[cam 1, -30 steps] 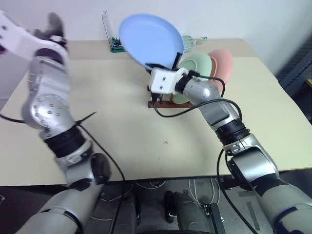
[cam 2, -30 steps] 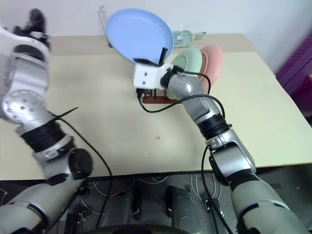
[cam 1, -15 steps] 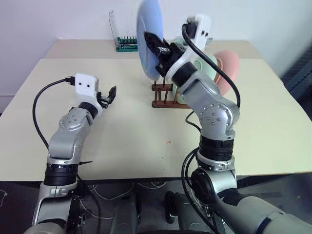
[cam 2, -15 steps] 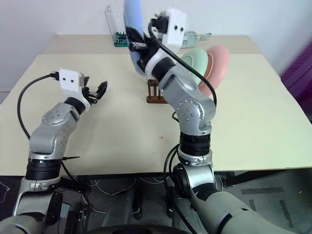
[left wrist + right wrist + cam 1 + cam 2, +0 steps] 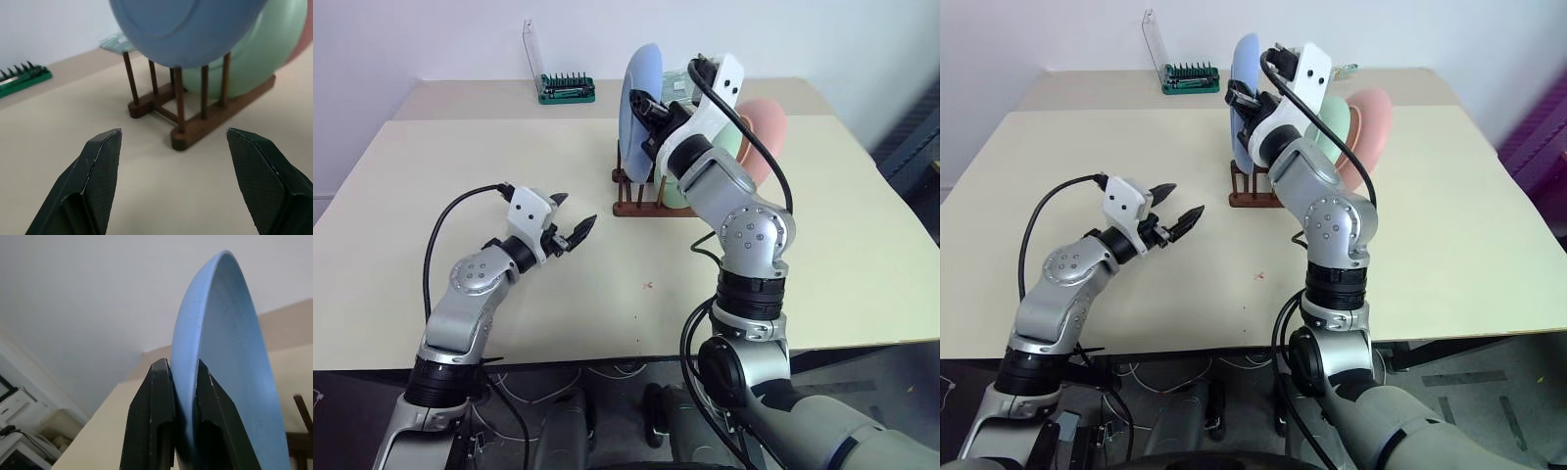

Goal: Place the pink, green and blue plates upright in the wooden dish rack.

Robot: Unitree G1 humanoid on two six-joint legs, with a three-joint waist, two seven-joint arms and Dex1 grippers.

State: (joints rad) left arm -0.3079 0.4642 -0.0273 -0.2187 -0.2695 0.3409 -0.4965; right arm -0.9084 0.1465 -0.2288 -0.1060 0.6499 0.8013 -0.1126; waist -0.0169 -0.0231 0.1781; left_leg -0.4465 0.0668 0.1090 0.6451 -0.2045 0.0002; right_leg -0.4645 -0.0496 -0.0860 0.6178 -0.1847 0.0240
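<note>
The right end effector (image 5: 649,110), clamped on the upright blue plate (image 5: 638,108), must lower it between the wooden dish rack (image 5: 636,201) pegs; the left end effector (image 5: 570,227) gapes empty.

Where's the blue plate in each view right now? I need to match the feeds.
Left eye: blue plate upper centre, edge-on, above the near end of the rack, pinched by the right gripper.
Right eye: upper centre, same pose.
Left wrist: across the top, over the rack pegs.
Right wrist: rising from between the fingers toward upper right.
Shared landmark: the rack, with the green plate already in it.
</note>
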